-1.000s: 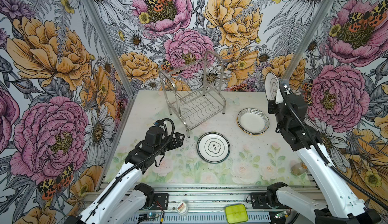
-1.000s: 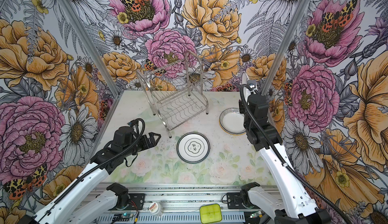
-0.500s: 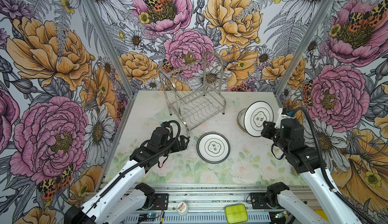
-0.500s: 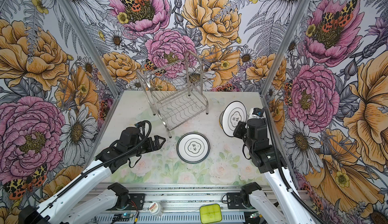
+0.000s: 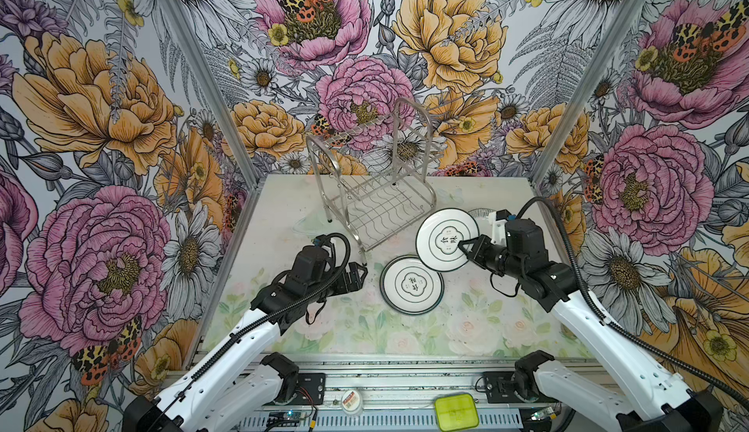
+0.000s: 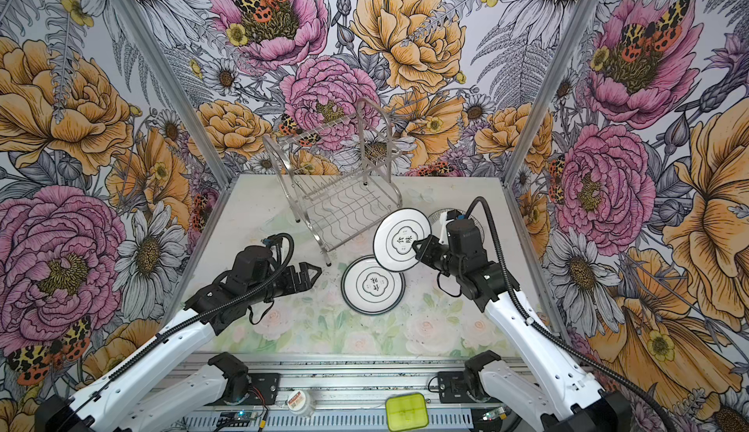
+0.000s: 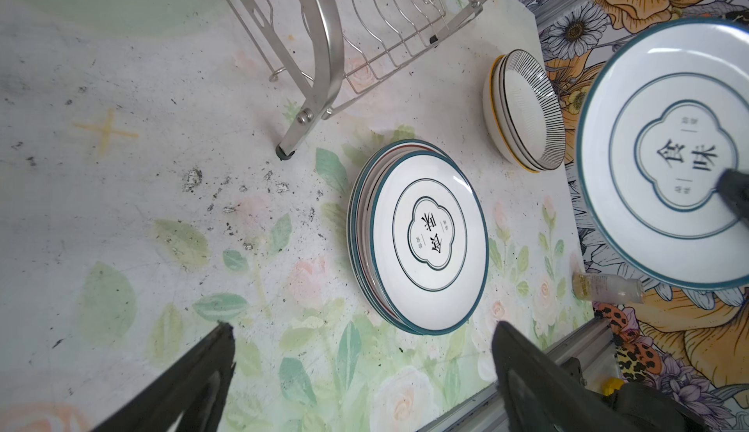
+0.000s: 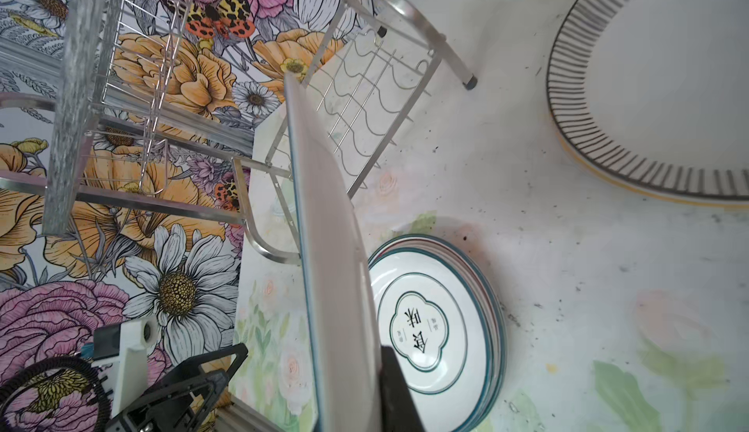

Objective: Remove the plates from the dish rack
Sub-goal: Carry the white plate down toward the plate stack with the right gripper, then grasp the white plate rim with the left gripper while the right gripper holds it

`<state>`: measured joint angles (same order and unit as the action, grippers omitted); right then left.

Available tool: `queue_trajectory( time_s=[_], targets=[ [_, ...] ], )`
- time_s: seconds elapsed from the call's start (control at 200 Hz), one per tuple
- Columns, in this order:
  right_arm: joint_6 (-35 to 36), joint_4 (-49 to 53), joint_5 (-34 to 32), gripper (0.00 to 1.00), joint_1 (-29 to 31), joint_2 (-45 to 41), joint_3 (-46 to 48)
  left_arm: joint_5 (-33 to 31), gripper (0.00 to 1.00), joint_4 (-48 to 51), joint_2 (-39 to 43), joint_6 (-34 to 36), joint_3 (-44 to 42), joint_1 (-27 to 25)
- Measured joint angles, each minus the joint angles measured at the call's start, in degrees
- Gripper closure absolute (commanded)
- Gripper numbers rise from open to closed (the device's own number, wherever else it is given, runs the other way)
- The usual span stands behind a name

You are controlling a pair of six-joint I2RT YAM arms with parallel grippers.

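2 piles on table [image 5: 486, 320] in both top views: teal stack [image 5: 411, 285], striped stack [image 5: 480, 215]; rack [image 5: 383, 207] empty. Last plate [image 5: 439, 231], clamped by right gripper [image 5: 467, 245], has come in from the right, now just behind and right of teal stack. Left wrist: left gripper [image 7: 358, 330] spread, empty. Right wrist: plate edge-on, still well above the table.

One dish rack [image 7: 328, 45], one teal-rimmed plate stack [image 5: 411, 285], one striped plate stack [image 7: 527, 114], one lone plate [image 5: 437, 239].

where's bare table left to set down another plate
Free: the front strip of the table, before the teal-rimmed stack; also left of the dish rack, by the wall. Crowded: right of the rack, where the held plate, teal-rimmed stack and striped stack cluster.
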<state>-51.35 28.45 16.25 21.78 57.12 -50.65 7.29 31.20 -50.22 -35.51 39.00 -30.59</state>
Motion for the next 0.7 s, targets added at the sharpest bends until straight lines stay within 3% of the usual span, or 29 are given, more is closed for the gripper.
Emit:
queue_trajectory(
  time_s=[0.48, 0.701],
  targets=[
    [-4.81, -20.87, 19.93, 1.00, 4.66, 12.55, 0.96, 3.41, 0.01, -4.66, -0.24, -1.22, 0.20, -0.11],
    [-4.68, -25.18, 25.90, 1.00, 6.95, 16.20, 0.96, 6.43, 0.01, -8.63, 0.61, -3.08, -0.17, -0.70]
  ],
)
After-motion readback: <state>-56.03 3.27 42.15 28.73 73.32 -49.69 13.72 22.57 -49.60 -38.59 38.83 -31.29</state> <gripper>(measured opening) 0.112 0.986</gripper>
